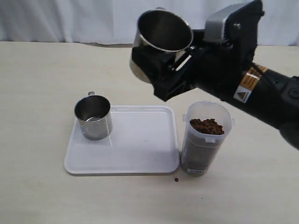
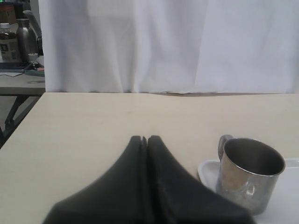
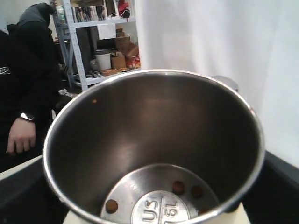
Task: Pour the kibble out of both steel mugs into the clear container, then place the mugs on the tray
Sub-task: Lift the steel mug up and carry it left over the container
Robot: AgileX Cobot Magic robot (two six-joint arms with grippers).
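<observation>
Steel mug [image 1: 93, 116] in tray [image 1: 140, 147] corner, container [image 1: 204, 147] beside edge

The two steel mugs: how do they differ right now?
The tray mug stands upright on the white tray; the lifted mug hangs tilted in the right gripper. The tray mug looks empty; the lifted mug holds a few kibble pellets. Both are shiny steel with loop handles.
</observation>
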